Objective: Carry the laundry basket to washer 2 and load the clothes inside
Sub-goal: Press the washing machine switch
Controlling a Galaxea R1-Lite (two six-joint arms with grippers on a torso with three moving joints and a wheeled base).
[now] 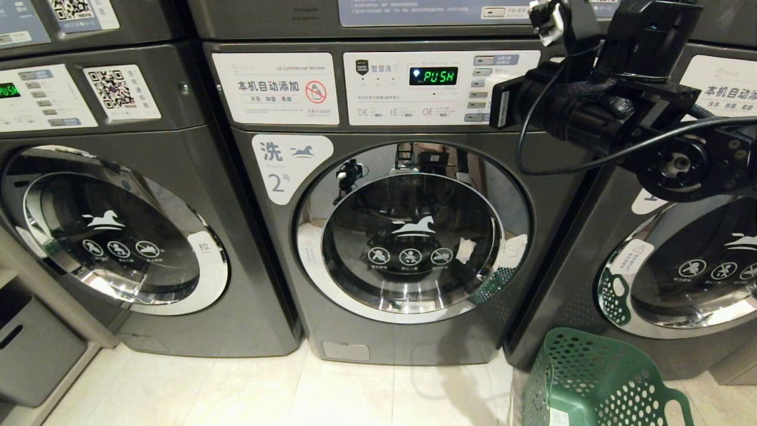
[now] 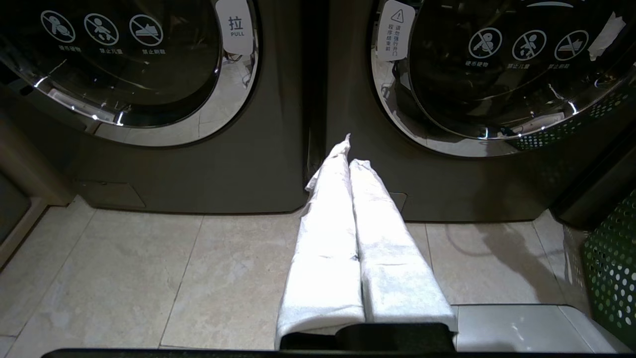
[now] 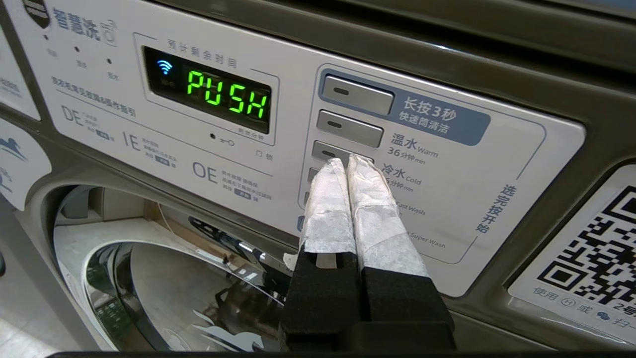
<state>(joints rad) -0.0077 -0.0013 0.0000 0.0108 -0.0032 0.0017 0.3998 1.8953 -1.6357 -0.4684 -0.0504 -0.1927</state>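
Observation:
Washer 2 (image 1: 408,236) stands in the middle with its round glass door (image 1: 411,234) closed and a "2" label (image 1: 278,180) beside it. Its display (image 3: 213,92) reads PUSH. My right gripper (image 3: 344,163) is raised to the control panel (image 3: 422,164), shut and holding nothing, its white-wrapped tips at the third grey button (image 3: 328,149) by the cold-water label. The green laundry basket (image 1: 591,384) sits on the floor at the lower right; no clothes show in it. My left gripper (image 2: 350,154) hangs low, shut and empty, pointing at the gap between two washer bases.
Another washer (image 1: 112,231) stands to the left and one (image 1: 680,266) to the right, both doors closed. My right arm (image 1: 591,106) crosses the upper right in front of the panel. Beige tile floor (image 1: 295,390) lies before the machines. The basket (image 2: 611,268) edge shows in the left wrist view.

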